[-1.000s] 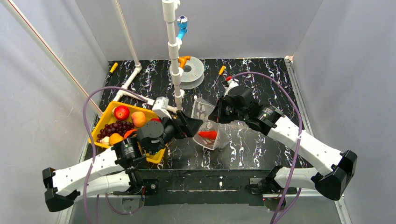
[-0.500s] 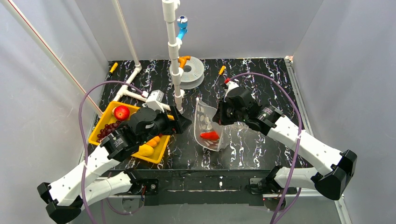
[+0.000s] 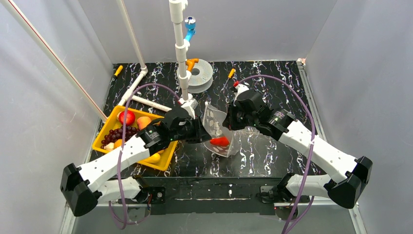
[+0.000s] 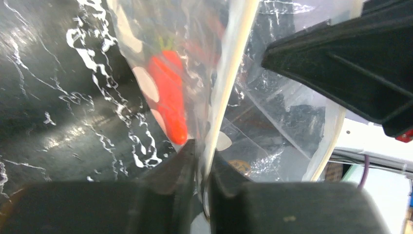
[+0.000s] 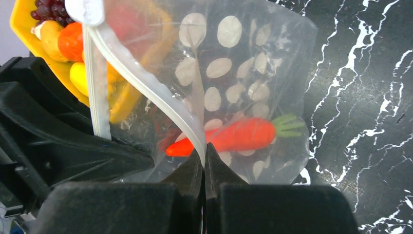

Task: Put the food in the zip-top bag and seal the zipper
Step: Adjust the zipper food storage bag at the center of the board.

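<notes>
Clamping the zipper (image 5: 146,90) tight in the right pincer (image 5: 204,156) and nipping the opposite lip in the nearly closed left pincer (image 4: 203,156), holding the zip-top bag (image 5: 234,73) open-mouthed over the bench (image 3: 272,83). Holds one carrot (image 5: 243,134) low inside. Leaves the apple (image 3: 126,117), grapes (image 3: 118,134) and other pieces in the yellow tray (image 3: 103,130), with sealing not yet begun.

**Zip-top bag** (image 5: 272,58): clear film printed with rows of white dots; zipper (image 5: 99,87) whitish. **Carrot** (image 5: 241,135): orange-red, green top. **Tray** (image 3: 102,132), left: yellow. **Grapes** (image 3: 119,134): dark purple. **Apple** (image 3: 127,117): red. **Bench** (image 3: 253,156): black, veined white like marble. **Left claw** (image 4: 202,163) and **right claw** (image 5: 204,158): black.
</notes>
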Controlling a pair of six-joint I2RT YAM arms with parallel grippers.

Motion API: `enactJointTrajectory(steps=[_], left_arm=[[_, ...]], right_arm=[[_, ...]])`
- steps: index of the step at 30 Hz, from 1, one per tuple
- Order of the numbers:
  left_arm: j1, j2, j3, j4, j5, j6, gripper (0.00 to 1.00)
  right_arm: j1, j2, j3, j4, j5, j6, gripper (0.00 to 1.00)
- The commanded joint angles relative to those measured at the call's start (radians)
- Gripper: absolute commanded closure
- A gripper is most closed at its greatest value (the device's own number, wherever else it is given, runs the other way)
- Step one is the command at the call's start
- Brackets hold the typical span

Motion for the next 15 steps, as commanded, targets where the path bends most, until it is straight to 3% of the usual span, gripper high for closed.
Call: enactJointTrajectory(steps=[1, 6, 9, 12, 15], left_arm=[[0.001, 0.033, 0.087, -0.04, 0.126, 0.069, 0.97], [0.002, -0.047, 0.143, -0.028, 0.179, 0.008, 1.0], [0.002, -0.069, 0.145, -0.018, 0.184, -0.131, 1.0], [0.002, -0.047, 0.103, 0.062, 0.201, -0.255, 1.0], [0.004, 0.013, 0.113, 0.022, 0.139, -0.245, 1.0]], right_arm=[[-0.003, -0.013, 0.057, -0.046, 0.042, -0.062, 0.99], [0.013, -0.025, 0.194, -0.27, 0.108, -0.14, 0.99], [0.044, -0.007, 0.302, -0.407, 0.16, -0.157, 0.99], [0.054, 0.037, 0.314, -0.397, 0.142, -0.175, 0.99], [0.053, 0.125, 0.3, -0.34, 0.196, -0.185, 0.99]])
